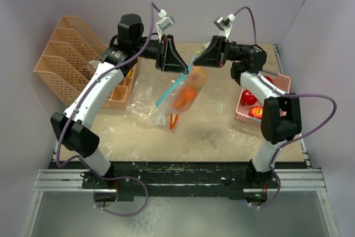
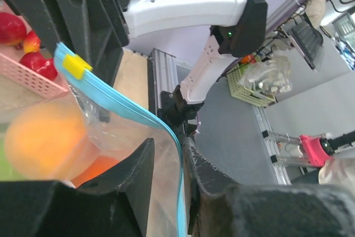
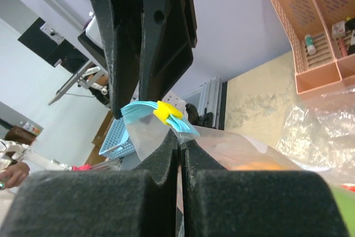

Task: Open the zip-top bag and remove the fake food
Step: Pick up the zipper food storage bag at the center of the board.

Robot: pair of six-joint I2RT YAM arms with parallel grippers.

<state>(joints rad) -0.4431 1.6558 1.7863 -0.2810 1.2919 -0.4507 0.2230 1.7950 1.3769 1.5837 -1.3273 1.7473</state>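
Both tools are meeting tip to tip above the pale speckled surface (image 1: 222, 137), the right one holding up the clear zip-top plastic bag with a blue zip strip (image 1: 178, 101). The left tool (image 1: 186, 69) is keeping its fingers (image 2: 138, 162) at a narrow slot. The bag's blue strip and film are running through that slot, but this tool is not gripping them. The right tool (image 1: 196, 62) is pressing its fingers (image 3: 161, 159) flat together on the bag film, just below the small yellow slider (image 3: 165, 111).

The bag is hanging at a slant from the right tool, its lower end pointing toward the left arm's side. Whether that end is touching the surface I cannot tell. A round orange plastic fruit (image 1: 187, 97) is sitting inside the bag, near its middle.

Glossy red plastic apples (image 1: 250, 99) are lying in the pink plastic basket (image 1: 241, 117) at the right edge of the surface, well apart from the bag. A crumpled clear plastic wrap (image 1: 138, 106) is lying on the surface just beside the bag's lower end. A peach slotted plastic file rack (image 1: 61, 59) is standing at the far left.
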